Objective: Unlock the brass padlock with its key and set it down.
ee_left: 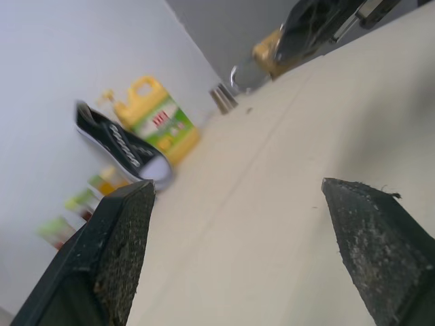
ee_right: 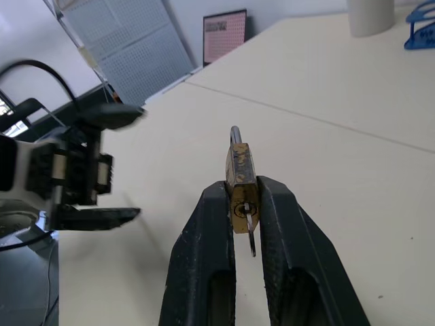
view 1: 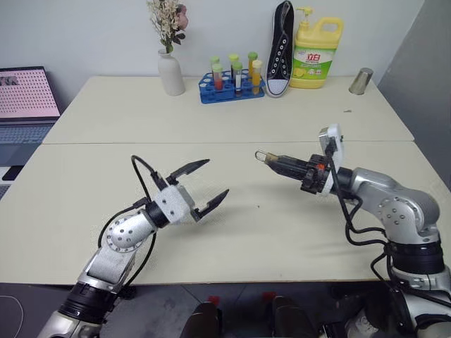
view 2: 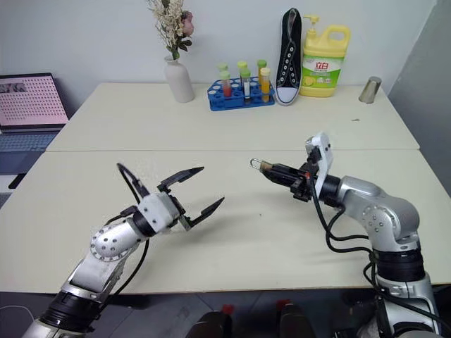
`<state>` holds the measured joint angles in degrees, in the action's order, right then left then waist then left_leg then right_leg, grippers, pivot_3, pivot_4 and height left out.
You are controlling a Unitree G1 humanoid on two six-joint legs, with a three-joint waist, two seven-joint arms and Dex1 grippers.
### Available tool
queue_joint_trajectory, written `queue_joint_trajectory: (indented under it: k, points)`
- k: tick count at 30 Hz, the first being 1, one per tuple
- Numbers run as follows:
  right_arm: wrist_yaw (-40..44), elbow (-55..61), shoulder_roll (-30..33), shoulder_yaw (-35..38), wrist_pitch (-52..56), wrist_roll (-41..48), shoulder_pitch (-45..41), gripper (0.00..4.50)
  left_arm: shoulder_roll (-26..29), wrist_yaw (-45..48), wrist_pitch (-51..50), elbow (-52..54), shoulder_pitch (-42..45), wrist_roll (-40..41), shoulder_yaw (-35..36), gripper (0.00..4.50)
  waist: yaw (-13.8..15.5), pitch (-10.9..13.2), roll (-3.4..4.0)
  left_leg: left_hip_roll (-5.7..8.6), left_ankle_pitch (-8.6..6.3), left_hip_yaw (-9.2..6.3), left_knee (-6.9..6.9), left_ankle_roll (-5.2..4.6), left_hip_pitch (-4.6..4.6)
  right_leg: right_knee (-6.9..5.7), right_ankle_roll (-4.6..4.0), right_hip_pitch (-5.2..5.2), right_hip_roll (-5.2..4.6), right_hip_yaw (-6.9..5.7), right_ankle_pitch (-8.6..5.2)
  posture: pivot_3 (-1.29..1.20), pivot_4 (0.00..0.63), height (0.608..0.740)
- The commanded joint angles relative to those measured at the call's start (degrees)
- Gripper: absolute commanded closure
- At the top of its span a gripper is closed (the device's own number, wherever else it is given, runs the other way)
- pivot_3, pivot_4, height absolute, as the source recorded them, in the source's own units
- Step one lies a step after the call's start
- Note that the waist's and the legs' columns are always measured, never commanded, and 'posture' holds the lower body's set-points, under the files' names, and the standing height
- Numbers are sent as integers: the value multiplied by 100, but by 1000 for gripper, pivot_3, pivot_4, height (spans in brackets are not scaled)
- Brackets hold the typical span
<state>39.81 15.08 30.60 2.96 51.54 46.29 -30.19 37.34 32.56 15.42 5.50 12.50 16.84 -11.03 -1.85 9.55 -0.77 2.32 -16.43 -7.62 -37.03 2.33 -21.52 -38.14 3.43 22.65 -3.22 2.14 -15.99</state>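
The right claw (ee_right: 245, 200) pinches the scuffed brass padlock (ee_right: 240, 178), silver shackle outward, its key (ee_right: 251, 234) in the keyhole, while the left claw (view 1: 201, 186) gapes wide.

The one piece of writing that can be made out stands on the yellow detergent bottle (view 1: 316, 53) at the far edge of the table (view 1: 225, 127), near its far right corner: the label carries two large red Chinese characters, 立白, on a white and green ground. The smaller print beneath them is too fine to read. The laptop screen (view 1: 27, 92) off the table's left edge shows rows of marks, none legible.
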Motion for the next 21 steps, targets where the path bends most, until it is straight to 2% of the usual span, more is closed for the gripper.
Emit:
queue_joint_trajectory:
  k: [1,5,11,21]
  points:
    - [273,533,48,-111,30,220,22,4363,-119,517,-1559,420,457,1223,185,1239,-2,0,0,1,0,-1,-2,0,0,-1,0,0,5,-3,0,0,150,740]
    - [377,713,90,-220,32,214,33,4363,-224,848,-2716,565,794,1913,308,2468,-27,0,0,1,0,1,-3,1,2,-2,0,-1,6,0,0,0,150,740]
    - [483,819,165,-308,47,228,42,4363,-489,1062,-3574,636,1077,2367,552,4413,-13,0,-1,1,2,0,-4,3,1,1,0,-1,5,0,0,0,150,740]
    - [466,892,200,-350,53,291,93,4363,-887,1268,-3833,612,1157,2162,584,4500,1,-1,-1,0,6,1,-5,10,0,4,-1,-1,2,3,0,0,150,740]
